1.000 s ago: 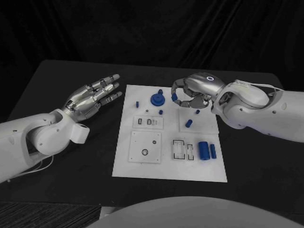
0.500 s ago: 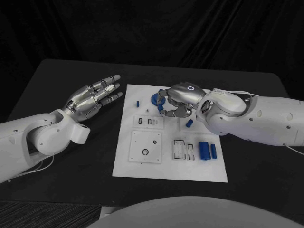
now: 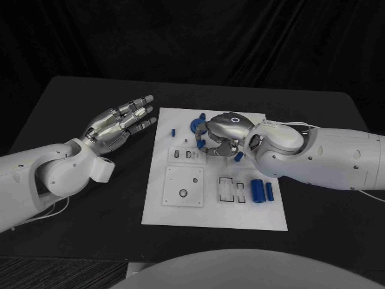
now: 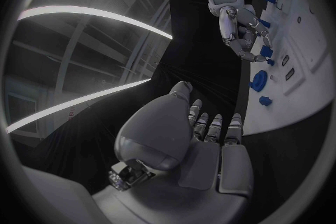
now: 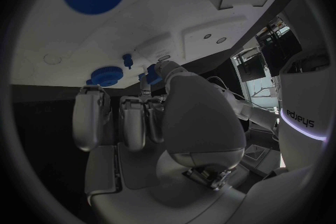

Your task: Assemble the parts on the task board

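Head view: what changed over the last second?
The right hand swept from the far right part of the white task board leftward to its far middle, over the small blue parts there; whether it holds one is unclear. The left hand stayed open beside the board.

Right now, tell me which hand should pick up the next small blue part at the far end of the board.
Right. The right hand hovers over the task board, fingers curled down beside the small blue parts. The left hand lies open above the black table, off the board's edge.
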You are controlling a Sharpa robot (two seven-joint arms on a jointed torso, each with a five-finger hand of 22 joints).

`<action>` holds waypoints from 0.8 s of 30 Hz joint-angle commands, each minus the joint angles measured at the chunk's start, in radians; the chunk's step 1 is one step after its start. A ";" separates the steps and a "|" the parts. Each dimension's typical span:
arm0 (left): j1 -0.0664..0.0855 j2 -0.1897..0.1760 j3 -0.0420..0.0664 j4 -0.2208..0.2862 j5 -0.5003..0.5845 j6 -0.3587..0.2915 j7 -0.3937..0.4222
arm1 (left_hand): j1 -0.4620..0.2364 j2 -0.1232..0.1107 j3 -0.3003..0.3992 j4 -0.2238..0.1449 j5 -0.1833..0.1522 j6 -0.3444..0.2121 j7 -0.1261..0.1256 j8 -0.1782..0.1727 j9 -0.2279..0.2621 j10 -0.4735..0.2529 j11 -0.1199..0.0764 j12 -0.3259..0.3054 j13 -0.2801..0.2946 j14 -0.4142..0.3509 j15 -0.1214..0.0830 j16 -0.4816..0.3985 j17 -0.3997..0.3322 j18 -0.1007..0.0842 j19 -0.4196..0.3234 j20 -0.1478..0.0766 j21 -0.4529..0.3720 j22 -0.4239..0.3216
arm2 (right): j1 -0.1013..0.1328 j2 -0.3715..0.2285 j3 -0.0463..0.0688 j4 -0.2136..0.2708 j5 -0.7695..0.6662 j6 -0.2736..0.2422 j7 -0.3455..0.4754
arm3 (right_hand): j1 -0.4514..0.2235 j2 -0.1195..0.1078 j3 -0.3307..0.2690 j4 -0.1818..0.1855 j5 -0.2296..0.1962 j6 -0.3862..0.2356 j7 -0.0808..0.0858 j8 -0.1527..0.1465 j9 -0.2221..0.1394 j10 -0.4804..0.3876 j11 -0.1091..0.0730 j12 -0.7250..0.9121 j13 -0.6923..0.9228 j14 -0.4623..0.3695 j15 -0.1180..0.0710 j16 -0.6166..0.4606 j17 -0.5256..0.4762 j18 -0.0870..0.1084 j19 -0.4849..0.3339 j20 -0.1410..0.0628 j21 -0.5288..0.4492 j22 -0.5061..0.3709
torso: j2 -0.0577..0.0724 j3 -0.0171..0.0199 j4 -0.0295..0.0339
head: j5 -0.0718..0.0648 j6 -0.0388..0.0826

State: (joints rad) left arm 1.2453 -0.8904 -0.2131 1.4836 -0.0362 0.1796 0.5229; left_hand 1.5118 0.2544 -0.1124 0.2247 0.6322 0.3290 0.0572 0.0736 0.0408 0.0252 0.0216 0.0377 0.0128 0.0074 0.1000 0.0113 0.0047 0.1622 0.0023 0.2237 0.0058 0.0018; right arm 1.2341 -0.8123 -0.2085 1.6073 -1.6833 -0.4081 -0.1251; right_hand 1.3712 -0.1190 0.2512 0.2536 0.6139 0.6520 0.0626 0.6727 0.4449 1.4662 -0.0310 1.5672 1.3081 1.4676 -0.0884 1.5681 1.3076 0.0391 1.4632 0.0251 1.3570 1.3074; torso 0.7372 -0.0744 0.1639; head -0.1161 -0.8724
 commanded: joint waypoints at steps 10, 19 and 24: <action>-0.001 0.003 0.001 -0.001 -0.001 0.020 0.004 | 0.003 -0.003 0.003 0.000 0.007 -0.001 0.003 0.003 0.001 0.001 0.009 0.006 0.001 -0.001 0.007 0.006 0.001 0.017 -0.002 0.007 -0.005 -0.001 | -0.009 -0.006 0.001 0.021 -0.013 0.055 -0.072 | -0.009 0.001 0.000 -0.011 0.002 0.001 0.011 -0.007 -0.002 0.105 0.011 0.004 0.263 0.099 0.007 -0.011 0.246 0.014 0.010 0.002 -0.020 0.192 | -0.001 -0.0008 0.0002 | 0.002 0.000; -0.001 0.006 0.001 -0.003 -0.001 0.023 0.003 | 0.003 -0.003 0.003 0.000 0.007 -0.001 0.003 0.003 0.001 0.001 0.009 0.006 0.001 -0.001 0.007 0.006 0.001 0.017 -0.002 0.007 -0.005 -0.001 | -0.014 -0.005 0.001 0.023 -0.013 0.083 -0.092 | -0.010 0.000 0.001 -0.013 0.004 0.003 0.012 -0.008 -0.002 0.105 0.012 0.004 0.263 0.098 0.008 -0.013 0.243 0.015 0.008 0.003 -0.025 0.190 | 0.000 -0.0006 0.0011 | -0.001 0.000; -0.001 0.007 0.001 -0.004 -0.001 0.023 0.001 | 0.002 -0.003 0.006 -0.001 0.007 -0.002 0.003 0.003 0.001 0.000 0.009 0.005 0.001 -0.001 0.006 0.005 0.001 0.017 -0.002 0.007 -0.005 -0.001 | -0.016 -0.003 0.001 0.021 -0.013 0.094 -0.098 | -0.012 -0.001 0.001 -0.016 0.003 0.005 0.013 -0.009 -0.002 0.105 0.013 0.004 0.263 0.097 0.009 -0.016 0.240 0.016 0.006 0.004 -0.029 0.189 | -0.001 -0.0008 0.0001 | -0.001 0.000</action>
State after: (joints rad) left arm 1.2453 -0.8860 -0.2130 1.4787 -0.0362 0.1873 0.5164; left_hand 1.5118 0.2545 -0.1124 0.2247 0.6322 0.3290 0.0572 0.0735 0.0408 0.0253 0.0216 0.0377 0.0129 0.0074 0.1000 0.0113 0.0047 0.1623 0.0023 0.2237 0.0058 0.0018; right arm 1.2209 -0.8157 -0.2085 1.6271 -1.6888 -0.3400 -0.1902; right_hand 1.3712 -0.1191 0.2498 0.2438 0.6137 0.6572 0.0715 0.6690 0.4413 1.4660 -0.0236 1.5672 1.3078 1.4670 -0.0877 1.5527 1.3075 0.0391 1.4632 0.0251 1.3321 1.3081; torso 0.7365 -0.0750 0.1647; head -0.1170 -0.8728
